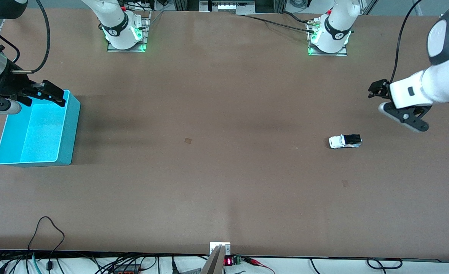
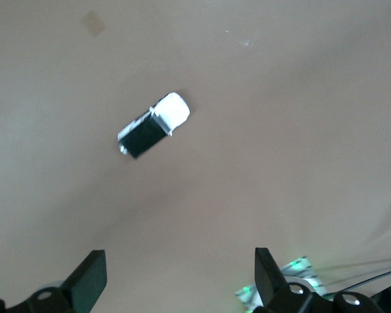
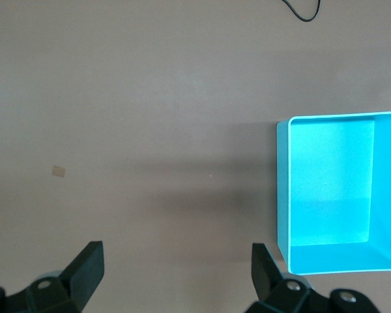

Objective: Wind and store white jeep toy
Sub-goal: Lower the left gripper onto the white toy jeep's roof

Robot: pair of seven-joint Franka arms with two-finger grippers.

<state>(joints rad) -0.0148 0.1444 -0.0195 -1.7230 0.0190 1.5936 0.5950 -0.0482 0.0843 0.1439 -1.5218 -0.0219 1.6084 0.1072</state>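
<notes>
The white jeep toy (image 1: 345,141) stands on the brown table toward the left arm's end, black roof up. It also shows in the left wrist view (image 2: 153,125). My left gripper (image 1: 392,105) hangs in the air above the table beside the jeep, toward the table's end. It is open and empty (image 2: 180,274). The turquoise bin (image 1: 69,129) stands empty at the right arm's end and shows in the right wrist view (image 3: 283,189). My right gripper (image 1: 47,95) hovers at the bin's rim nearest the robot bases. It is open and empty (image 3: 176,267).
Two small tape marks lie on the table: one near the middle (image 1: 188,140), one a little nearer the front camera than the jeep (image 1: 345,183). Cables and a small display box (image 1: 228,261) run along the table's front edge.
</notes>
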